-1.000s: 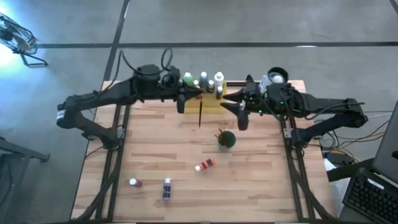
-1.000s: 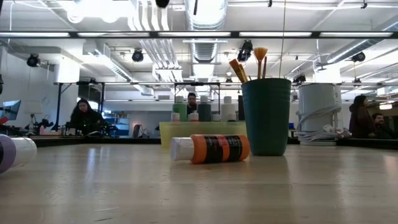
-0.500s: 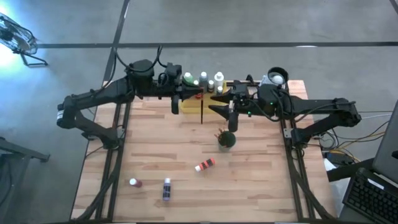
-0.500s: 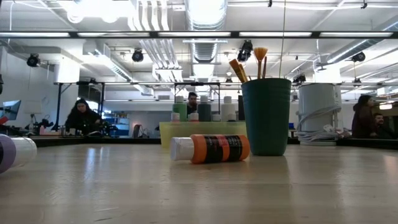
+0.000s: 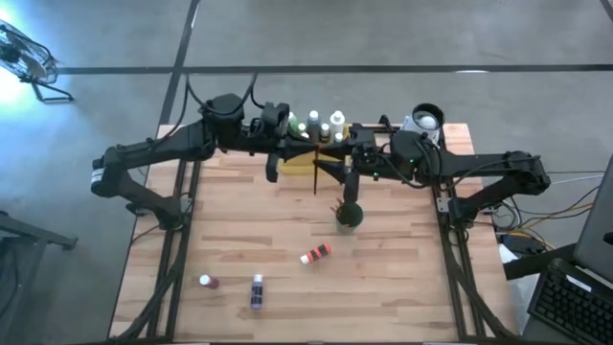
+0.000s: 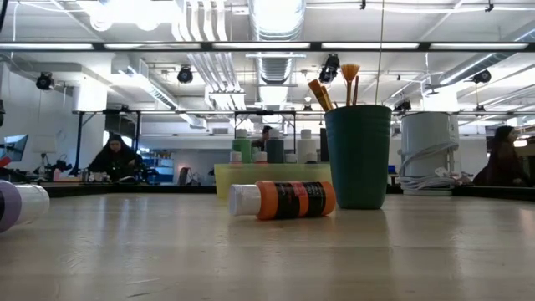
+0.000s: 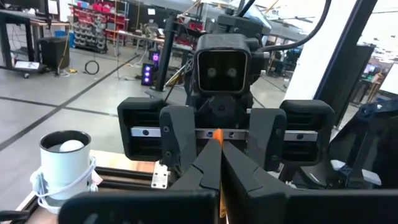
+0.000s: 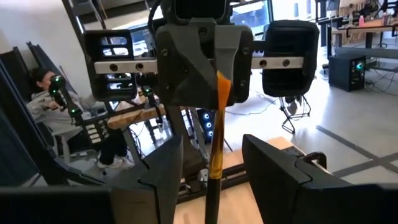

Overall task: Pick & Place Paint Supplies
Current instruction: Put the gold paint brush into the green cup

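My left gripper [image 5: 306, 153] [image 7: 219, 163] is above the far middle of the table, shut on a thin paintbrush [image 5: 313, 174] [image 8: 217, 118] with an orange upper part and a dark lower part. My right gripper [image 5: 329, 172] [image 8: 214, 168] faces it, open, with one finger on each side of the brush and not touching it. Several white-capped bottles [image 5: 313, 125] stand in the yellow tray [image 5: 297, 165] [image 6: 267, 177]. The dark green cup [image 5: 350, 215] [image 6: 359, 156] holds brushes. An orange bottle [image 5: 315, 254] [image 6: 284, 200] and two more bottles [image 5: 257, 290] [image 5: 206, 282] lie on their sides. My left gripper pinches the paintbrush between its two fingertips at the orange upper part [image 7: 218, 135], coming level from the table's left side, the fingers across the brush. The brush is lifted clear and hangs below the fingers, roughly upright.
A white cylinder wound with cord [image 5: 426, 119] [image 6: 428, 150] stands at the table's far right corner. Bare wooden table [image 5: 402, 278] lies on the near right. People sit at benches in the room beyond.
My right gripper has moved toward the table's left, closing on the left gripper until its open fingers stand on both sides of the hanging brush. My left gripper, with the brush, has shifted slightly toward the right.
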`<state>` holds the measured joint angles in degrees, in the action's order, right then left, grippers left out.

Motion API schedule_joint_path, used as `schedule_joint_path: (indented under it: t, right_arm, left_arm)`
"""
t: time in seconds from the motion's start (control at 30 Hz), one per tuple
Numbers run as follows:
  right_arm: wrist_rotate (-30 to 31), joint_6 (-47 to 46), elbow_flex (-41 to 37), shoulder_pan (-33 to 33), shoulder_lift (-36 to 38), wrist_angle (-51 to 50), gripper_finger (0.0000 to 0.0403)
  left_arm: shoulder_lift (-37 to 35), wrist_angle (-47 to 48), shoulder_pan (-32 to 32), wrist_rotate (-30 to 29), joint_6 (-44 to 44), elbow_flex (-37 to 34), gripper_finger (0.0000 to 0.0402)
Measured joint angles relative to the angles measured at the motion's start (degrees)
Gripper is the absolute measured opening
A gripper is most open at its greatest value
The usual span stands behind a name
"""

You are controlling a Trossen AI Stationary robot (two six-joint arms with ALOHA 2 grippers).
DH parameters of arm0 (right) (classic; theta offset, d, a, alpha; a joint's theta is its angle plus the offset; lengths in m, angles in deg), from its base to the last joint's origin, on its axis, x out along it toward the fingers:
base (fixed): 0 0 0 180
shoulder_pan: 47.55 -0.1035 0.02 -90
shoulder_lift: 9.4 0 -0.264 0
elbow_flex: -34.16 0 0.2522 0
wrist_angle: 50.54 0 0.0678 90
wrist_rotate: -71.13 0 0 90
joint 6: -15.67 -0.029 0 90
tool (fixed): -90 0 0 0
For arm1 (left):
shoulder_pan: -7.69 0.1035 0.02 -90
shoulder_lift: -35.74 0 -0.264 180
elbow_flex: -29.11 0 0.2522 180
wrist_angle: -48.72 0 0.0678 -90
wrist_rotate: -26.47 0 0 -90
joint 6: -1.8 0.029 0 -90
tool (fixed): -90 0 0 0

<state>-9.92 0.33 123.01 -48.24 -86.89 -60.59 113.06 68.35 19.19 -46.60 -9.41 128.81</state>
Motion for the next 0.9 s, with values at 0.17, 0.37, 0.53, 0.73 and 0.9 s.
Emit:
schedule_joint_path:
  t: [0.17, 0.37, 0.53, 0.73, 0.9]
  right_arm:
    - [0.15, 0.55, 1.05, 0.33, -0.35, -0.05, 0.0139]
    - [-0.01, 0.10, 2.43, 1.14, -1.84, -0.26, 0.0113]
    - [-0.26, 0.44, 2.49, 1.22, -2.10, -0.40, 0.0062]
    - [-0.61, 1.84, 2.49, 1.18, -1.74, -0.54, 0.0016]
    - [-0.24, 2.26, 2.47, 1.20, -1.17, -1.18, 0.0013]
  left_arm:
    - [0.00, -0.88, 0.00, 0.38, 0.03, -0.02, 0.0000]
    - [-0.02, -1.40, 0.00, 1.04, 0.05, -0.04, 0.0000]
    - [-0.02, -1.38, 0.00, 1.04, -0.02, -0.04, 0.0000]
    - [-0.02, -1.36, 0.02, 1.02, -0.88, -0.04, 0.0000]
    - [-0.02, -1.26, 0.02, 0.56, -3.15, -0.07, 0.0023]
